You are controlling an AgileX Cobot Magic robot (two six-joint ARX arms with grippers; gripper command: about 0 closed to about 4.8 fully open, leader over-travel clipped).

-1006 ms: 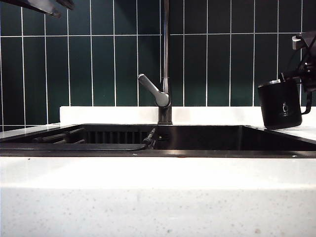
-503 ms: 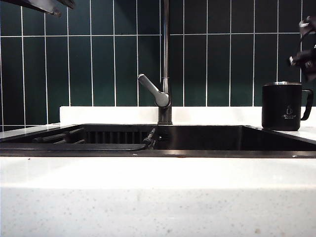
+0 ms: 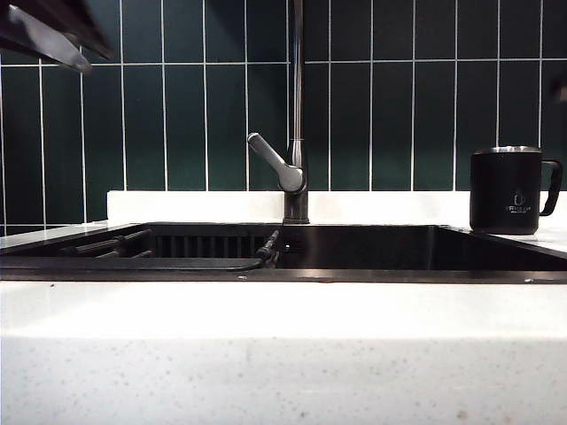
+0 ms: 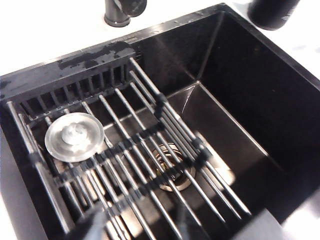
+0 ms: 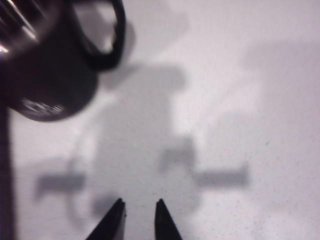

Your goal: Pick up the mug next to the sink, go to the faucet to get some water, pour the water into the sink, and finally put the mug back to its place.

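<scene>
Mug (image 3: pixel 506 189) down, right fingers (image 5: pixel 116 220) off

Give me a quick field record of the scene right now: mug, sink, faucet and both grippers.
mug: upright on the counter right of the sink, handle facing away from it, nothing gripping it
sink: slatted rack and a round metal strainer inside
faucet: lever angled up to the left, no water visible
left gripper: high above the sink's left end
right gripper: empty, fingertips slightly apart, over bare counter beside the mug

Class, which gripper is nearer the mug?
The right gripper, jaws slightly apart above the countertop beside the mug; the left gripper hangs over the sink.
</scene>
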